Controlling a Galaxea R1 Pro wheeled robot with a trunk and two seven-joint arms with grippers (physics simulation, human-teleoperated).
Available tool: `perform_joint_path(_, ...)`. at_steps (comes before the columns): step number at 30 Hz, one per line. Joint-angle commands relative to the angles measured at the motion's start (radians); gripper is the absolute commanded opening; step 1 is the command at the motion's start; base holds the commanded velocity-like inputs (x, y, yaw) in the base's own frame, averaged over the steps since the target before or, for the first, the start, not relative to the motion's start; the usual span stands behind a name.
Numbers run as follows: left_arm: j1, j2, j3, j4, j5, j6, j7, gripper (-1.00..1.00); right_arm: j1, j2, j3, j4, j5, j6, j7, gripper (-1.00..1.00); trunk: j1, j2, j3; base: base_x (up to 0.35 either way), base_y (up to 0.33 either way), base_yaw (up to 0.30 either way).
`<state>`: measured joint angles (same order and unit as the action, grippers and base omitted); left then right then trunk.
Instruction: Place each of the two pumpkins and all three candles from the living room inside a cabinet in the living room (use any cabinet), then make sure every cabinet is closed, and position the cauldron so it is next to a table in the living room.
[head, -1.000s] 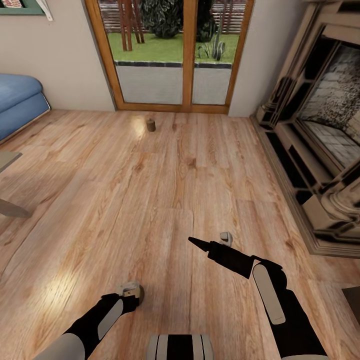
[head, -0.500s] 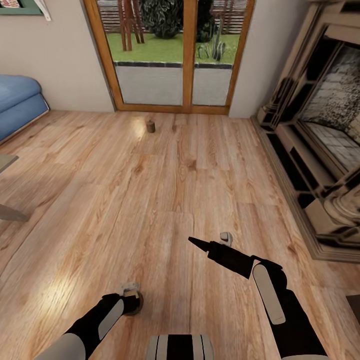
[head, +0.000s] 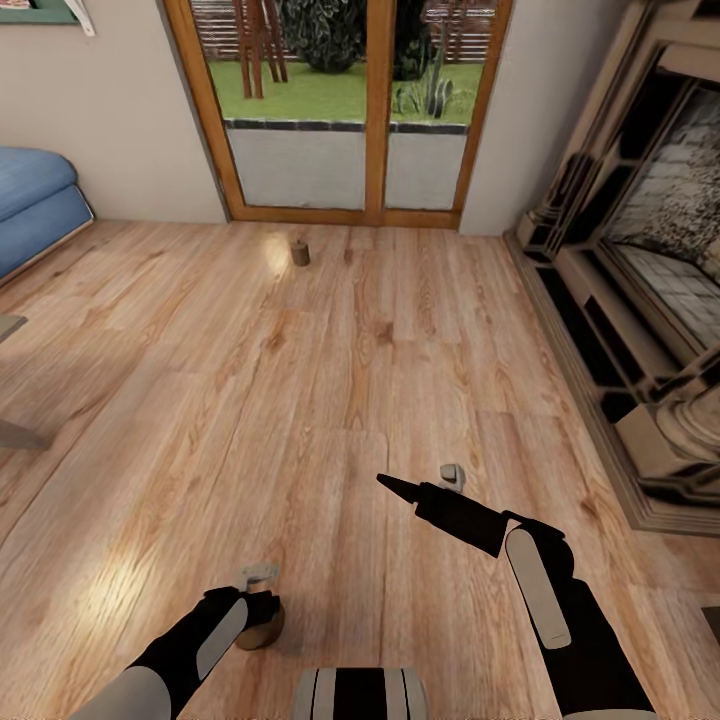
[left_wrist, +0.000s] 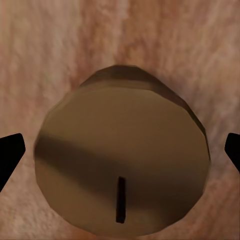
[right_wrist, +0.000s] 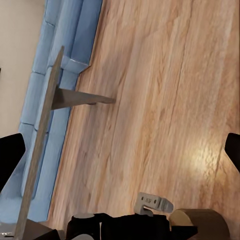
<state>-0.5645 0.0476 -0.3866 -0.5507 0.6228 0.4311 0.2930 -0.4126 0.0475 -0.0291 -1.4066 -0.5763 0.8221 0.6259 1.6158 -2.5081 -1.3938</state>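
Two candles sit on the floor (head: 350, 380): one far off by the glass door (head: 330, 150), candle (head: 299, 253), the other under my left gripper (left_wrist: 120, 145), candle (left_wrist: 122, 160), fingers wide astride it. Right gripper (head: 420, 480) hangs empty, fingers spread. I judge it light, rigid, waxy-slick; I'd pinch its sides.

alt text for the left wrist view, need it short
A beige-tan candle seen from directly above, its flat round top and dark wick facing the camera, standing on a wooden floor. The dark tips of the left gripper's fingers sit wide apart on either side of it.
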Motion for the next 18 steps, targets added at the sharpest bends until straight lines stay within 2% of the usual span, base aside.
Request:
perform_joint_path(1,0.0,0.0,0.0,0.0,0.0,0.0,0.0,1.0,0.0,0.0,0.0,0.0,0.0,0.0,0.0,1.0,0.0,0.0,-0.004,0.009,0.0,0.0)
perform_joint_path(9,0.0,0.0,0.0,-0.001,0.001,0.0,0.0,1.0,0.0,-0.001,0.0,0.0,0.0,0.0,0.0,1.0,0.001,-0.001,-0.008,0.001,0.0,0.0)
perform_joint_path(13,0.0,0.0,0.0,-0.001,0.001,0.0,0.0,1.0,0.0,-0.001,0.0,0.0,0.0,0.0,0.0,1.0,0.003,-0.001,-0.023,0.0,0.0,0.0)
perform_joint_path(18,0.0,0.0,0.0,-0.002,0.002,0.002,0.0,1.0,0.0,-0.001,0.0,0.0,0.0,0.0,0.0,1.0,0.003,-0.001,-0.023,0.0,0.0,0.0)
